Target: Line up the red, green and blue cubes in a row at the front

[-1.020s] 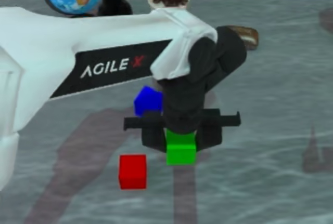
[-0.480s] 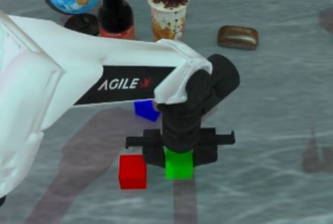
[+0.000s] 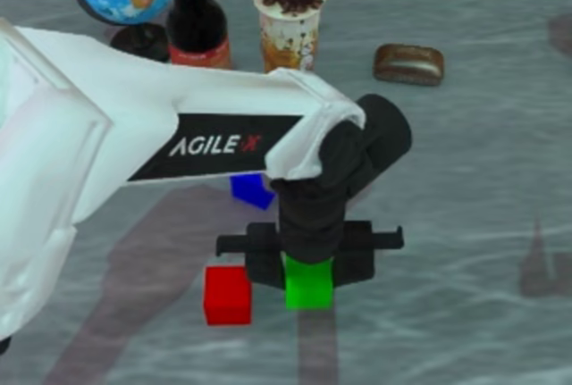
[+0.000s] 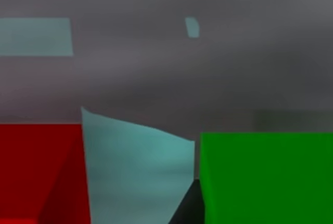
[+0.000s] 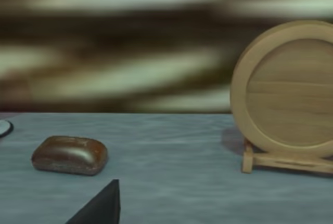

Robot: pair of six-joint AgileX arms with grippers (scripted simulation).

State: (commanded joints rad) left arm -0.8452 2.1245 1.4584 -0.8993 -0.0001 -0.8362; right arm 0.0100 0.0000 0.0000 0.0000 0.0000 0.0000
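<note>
On the grey desk (image 3: 483,188), the red cube (image 3: 227,295) sits at seven o'clock, and just right of it the left tool (image 3: 308,271), lowered a second ago, now rests clamped on the green cube (image 3: 309,283) at desk level, the blue cube (image 3: 252,190) waiting behind.

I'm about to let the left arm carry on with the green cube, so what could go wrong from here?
1. The green cube sits close to the red cube with only a narrow gap; a wide opening or a sideways slip of the left hand could nudge red out of line.
2. The blue cube lies mostly hidden under the left arm, so lifting away carelessly might clip it.
3. The top view hides part of the grip, so a slight release could go unnoticed.
</note>
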